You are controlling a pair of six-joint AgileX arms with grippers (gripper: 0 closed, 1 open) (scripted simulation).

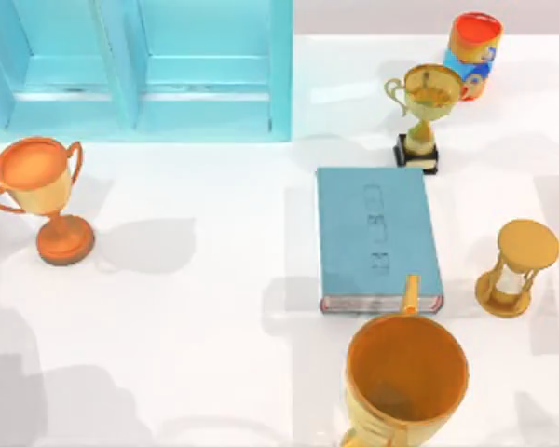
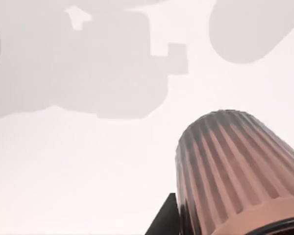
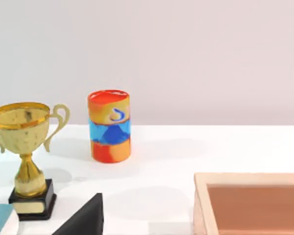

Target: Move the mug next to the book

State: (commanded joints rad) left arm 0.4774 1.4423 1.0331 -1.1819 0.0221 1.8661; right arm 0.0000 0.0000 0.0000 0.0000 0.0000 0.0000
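Part of the left end effector (image 2: 161, 220) is showing as a dark wedge in the left wrist view, and I cannot tell whether it is gripping. The mug (image 2: 235, 171) is sitting right against it: one ribbed reddish-brown cylinder with a dark rim, the white table (image 2: 63, 171) lying beyond. The right end effector (image 3: 83, 218), its state equally unclear, is facing one gold trophy (image 3: 27, 147) and one red-orange and blue cup (image 3: 109, 126). Farther out, one teal book (image 1: 377, 237) is lying flat between one hourglass (image 1: 514, 267) and one orange trophy (image 1: 42, 196).
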